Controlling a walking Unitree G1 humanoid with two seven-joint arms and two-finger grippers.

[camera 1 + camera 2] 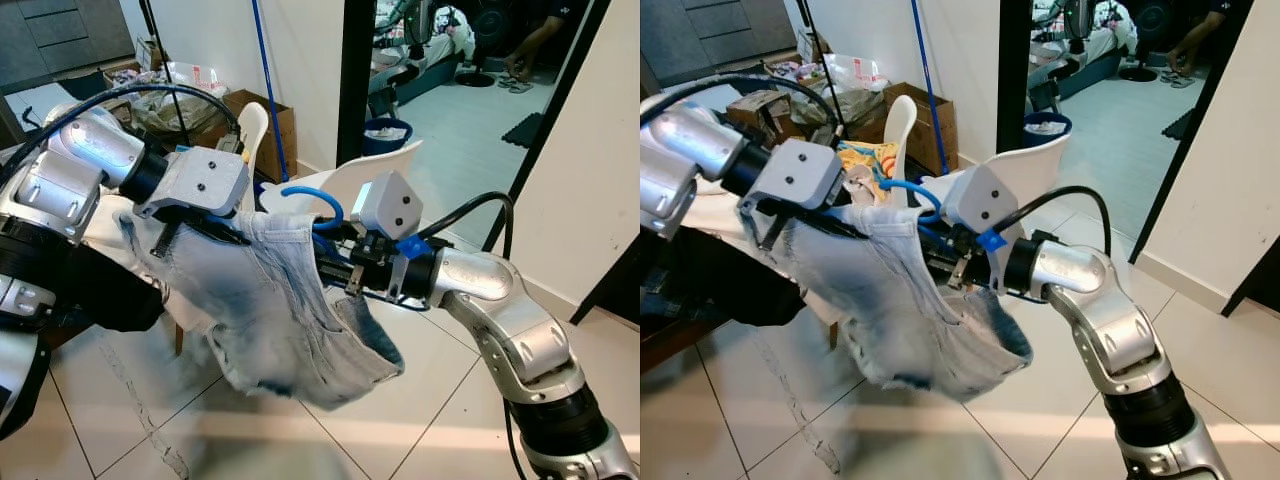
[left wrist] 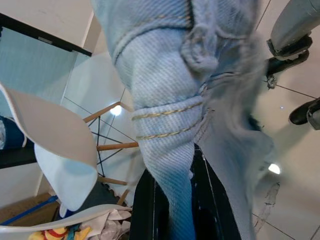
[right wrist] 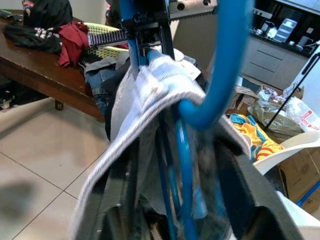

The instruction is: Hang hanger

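Held aloft between both arms, above a white tiled floor (image 1: 400, 420): one pair of pale blue, faded denim jeans (image 1: 270, 320), waistband hanging downward, its opening facing the right gripper, legs sagging in a loose fold below. Left gripper (image 1: 205, 228): at the upper edge of the jeans, jaws clamped on the denim; the left wrist view has a rolled fold of the jeans with yellow stitching lying between the two black fingers (image 2: 150, 210). Right gripper (image 1: 335, 268): at the waist opening, jaws open on either side of a blue plastic hanger (image 1: 312, 200), whose curved hook rises just above the waistband between the two grippers; in the right wrist view the hanger's blue bar and hook run close along the fingers, with pale cloth draped over them. Behind the jeans: a white moulded plastic chair with wooden legs (image 1: 375, 170), and a second white chair back (image 1: 255, 120) beside an open brown cardboard box (image 1: 275, 125). A blue pole (image 1: 265, 70) leans against the white wall. In the right wrist view, a dark brown wooden worktop (image 3: 45, 75) carries a red garment (image 3: 72, 42), dark clothes and a pale green slatted basket (image 3: 105, 35).
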